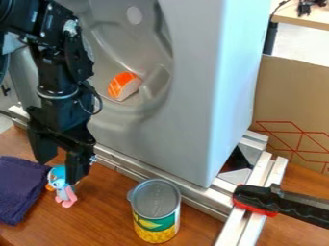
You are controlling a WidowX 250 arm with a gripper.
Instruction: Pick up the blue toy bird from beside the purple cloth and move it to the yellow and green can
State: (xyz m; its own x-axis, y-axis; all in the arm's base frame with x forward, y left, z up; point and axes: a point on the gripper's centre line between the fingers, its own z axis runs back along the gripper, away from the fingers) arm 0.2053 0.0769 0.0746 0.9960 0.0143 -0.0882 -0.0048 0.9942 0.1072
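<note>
Gripper: the black gripper (59,172) is hanging from the arm at the left, pointing down over the wooden tabletop (103,216). Its two fingers are standing wide apart, and they are not closing on anything.
Toy figure: the small toy figure (59,183), with its blue head and pink legs, is resting on the tabletop right under the gripper. Its head is showing between the fingertips – whether either finger is touching it, I cannot tell.
Cloth: a folded dark purple cloth (19,190) is lying just beside the figure, at the left edge of the view.
Can: a tin can (156,211) is standing upright to the right of the figure, well apart from the gripper. It is showing its grey lid on top and a green, white and yellow label around its side.
Grey unit: a tall grey moulded unit (202,96) is rising behind the can and the figure, its hollowed face turning toward the arm.
Orange piece: an orange-and-white striped piece, looking like toy salmon (124,86), is sitting inside that hollow.
Metal rails: silver metal rails (193,194) are running along the foot of the unit – the can is standing close in front of them.
Clamp: a black handle with red parts (270,201) is reaching in from the right across the rails.
Background: a brown cardboard panel (292,96) with red lines is standing behind at the right, and a pale table (307,17) is showing beyond it with something black on top.
</note>
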